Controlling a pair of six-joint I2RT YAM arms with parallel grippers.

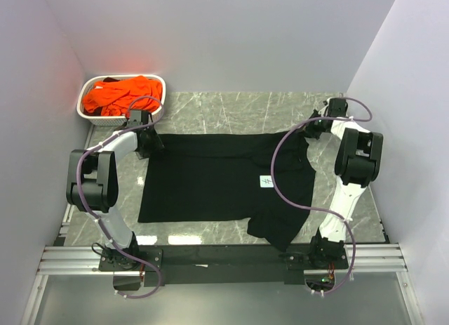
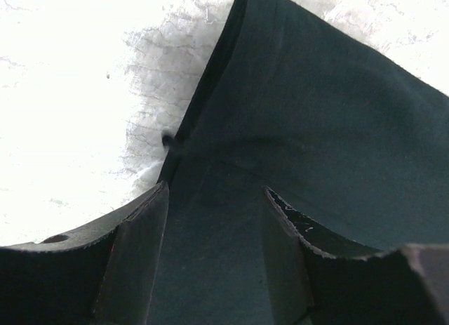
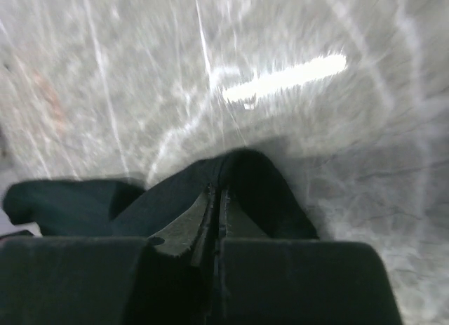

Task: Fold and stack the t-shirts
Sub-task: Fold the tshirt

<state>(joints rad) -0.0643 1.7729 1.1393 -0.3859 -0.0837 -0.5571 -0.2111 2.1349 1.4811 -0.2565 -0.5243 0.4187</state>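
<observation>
**A:** What's in the white latticed basket (image 1: 81, 104)?

**B:** Orange t-shirts (image 1: 119, 93), bunched in a heap. It stands at the far left corner of the marble table (image 1: 210, 107).

**A:** Any writing?

**B:** Only a white tag (image 1: 266, 181) on the black t-shirt (image 1: 203, 177), right of its middle. Its small dark mark is too small to read.

**A:** How does that shirt lie?

**B:** Spread flat between the arms, with its right side rumpled.

**A:** And the grippers?

**B:** The left gripper (image 2: 216, 199) is at the shirt's far left corner, fingers apart, astride the cloth's edge. The right gripper (image 3: 217, 193) is at the far right corner, fingers pressed together on a pinch of black cloth.
</observation>
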